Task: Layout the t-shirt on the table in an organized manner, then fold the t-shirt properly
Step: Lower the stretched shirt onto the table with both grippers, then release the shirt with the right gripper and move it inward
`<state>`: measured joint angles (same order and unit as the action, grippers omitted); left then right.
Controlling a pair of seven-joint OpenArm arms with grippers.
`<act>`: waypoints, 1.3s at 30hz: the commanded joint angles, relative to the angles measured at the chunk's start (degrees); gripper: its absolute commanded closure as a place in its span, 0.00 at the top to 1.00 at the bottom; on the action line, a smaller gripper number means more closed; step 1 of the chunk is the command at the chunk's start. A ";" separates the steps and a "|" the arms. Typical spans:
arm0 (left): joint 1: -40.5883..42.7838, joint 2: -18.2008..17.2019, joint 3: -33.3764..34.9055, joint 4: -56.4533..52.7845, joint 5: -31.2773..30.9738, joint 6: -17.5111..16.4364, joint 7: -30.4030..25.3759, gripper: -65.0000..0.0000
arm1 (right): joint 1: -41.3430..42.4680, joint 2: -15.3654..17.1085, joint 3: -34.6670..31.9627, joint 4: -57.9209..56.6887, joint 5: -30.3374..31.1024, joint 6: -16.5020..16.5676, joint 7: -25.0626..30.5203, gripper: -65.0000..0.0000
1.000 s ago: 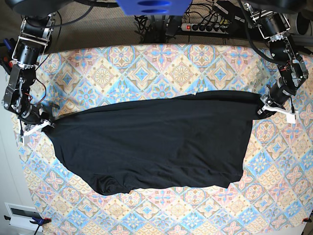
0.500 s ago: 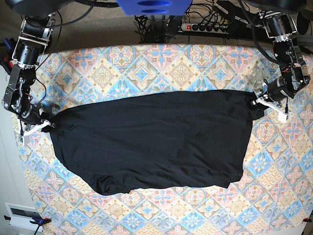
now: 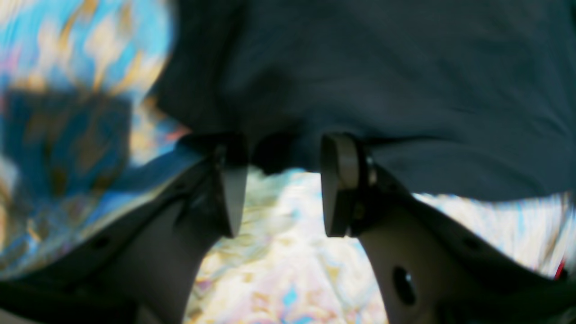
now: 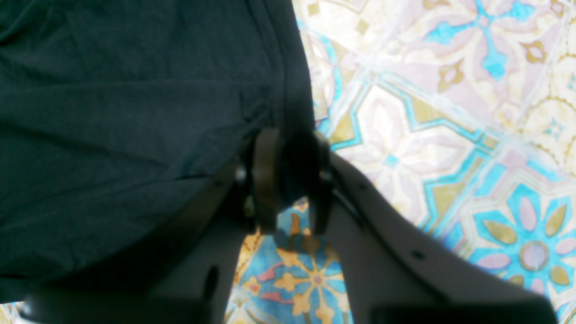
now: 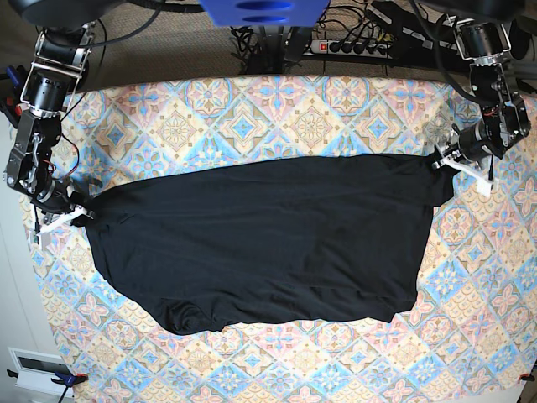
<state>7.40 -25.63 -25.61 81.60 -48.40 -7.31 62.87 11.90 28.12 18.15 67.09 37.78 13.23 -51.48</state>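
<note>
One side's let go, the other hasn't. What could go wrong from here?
The right gripper is clamped on the t-shirt hem; if that arm moves, it may drag the spread fabric askew. The left gripper is open right at the cloth edge, so it might snag it. The near hem looks uneven, which could skew folding.

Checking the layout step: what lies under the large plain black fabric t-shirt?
The black fabric t-shirt lies spread on the table's pastel diamond-and-flower patterned cloth, which shows all around it. What the shirt covers cannot be seen; no bulges are apparent.
</note>
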 commanded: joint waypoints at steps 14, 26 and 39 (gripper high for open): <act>-3.84 5.10 5.87 -1.47 -1.22 -0.38 -3.40 0.35 | 0.98 1.38 0.27 4.51 0.77 0.08 0.89 0.16; -7.79 7.39 4.64 6.53 -1.84 -0.47 -3.05 0.00 | -10.27 1.38 0.27 17.00 0.77 0.08 0.89 0.16; -14.56 7.47 -3.54 7.85 -1.22 -0.38 -3.14 0.00 | -17.92 1.55 -11.78 31.15 -13.21 0.08 1.33 0.16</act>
<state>-6.42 -17.32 -28.93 88.73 -49.47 -7.57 60.40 -6.46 28.32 5.48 97.54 23.75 13.56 -50.87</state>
